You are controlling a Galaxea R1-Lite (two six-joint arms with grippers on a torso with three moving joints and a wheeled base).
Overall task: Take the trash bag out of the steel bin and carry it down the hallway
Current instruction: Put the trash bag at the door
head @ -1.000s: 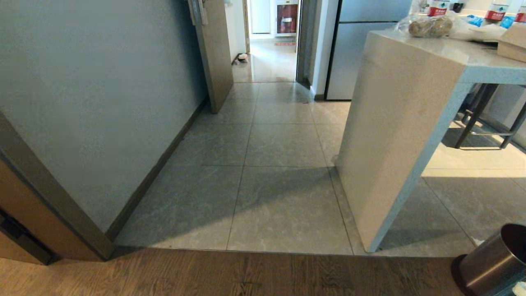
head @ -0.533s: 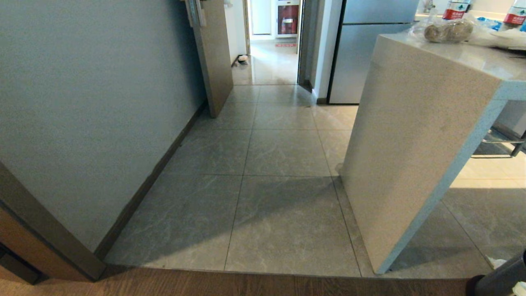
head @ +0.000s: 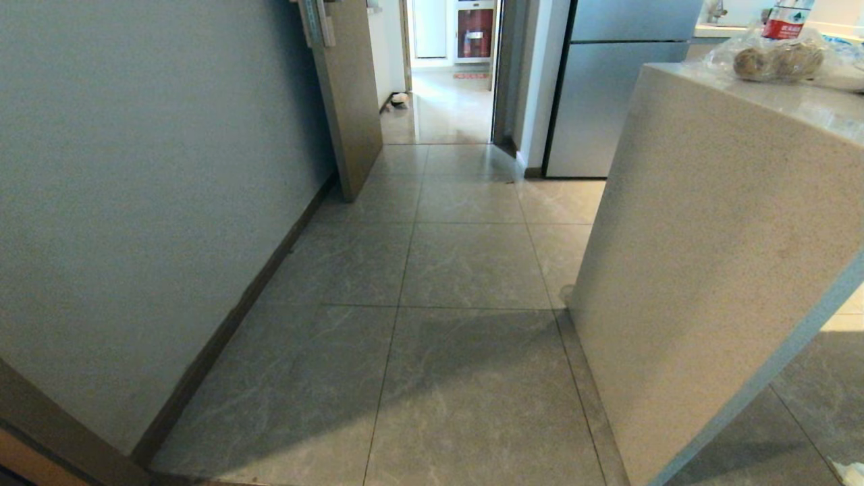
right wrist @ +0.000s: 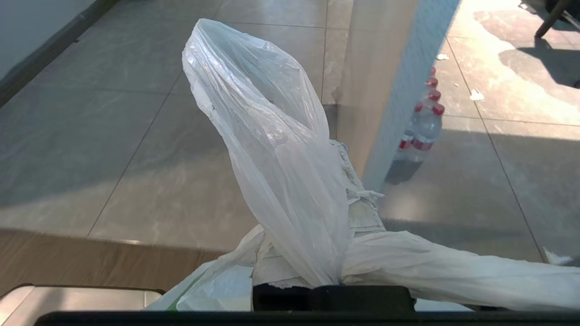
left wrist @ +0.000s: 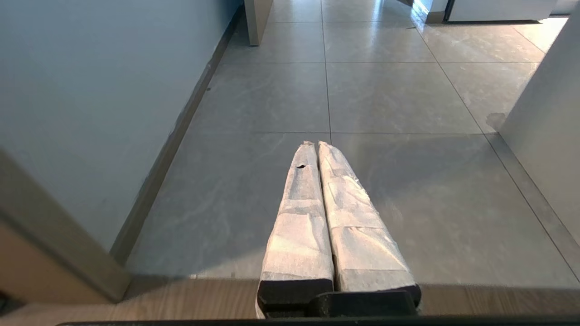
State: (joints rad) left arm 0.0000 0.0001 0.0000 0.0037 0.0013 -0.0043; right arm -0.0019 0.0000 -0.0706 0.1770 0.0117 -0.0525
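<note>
Many glossy grey tiles [head: 466, 263], white wall [head: 135, 202], stone counter [head: 729, 236].

Light: daylight is cast from the far doorway [head: 449, 101] and beyond the counter [head: 729, 256] | Shadows: a broad shadow is thrown across the hallway [head: 466, 351] tiles | Glare: sheen is seen ahead of the jaws | Distortion: edges are bowed.

wall [head: 135, 189] left | hallway [head: 466, 270] centre | counter [head: 715, 256] right | fridge [head: 607, 101] behind
</note>
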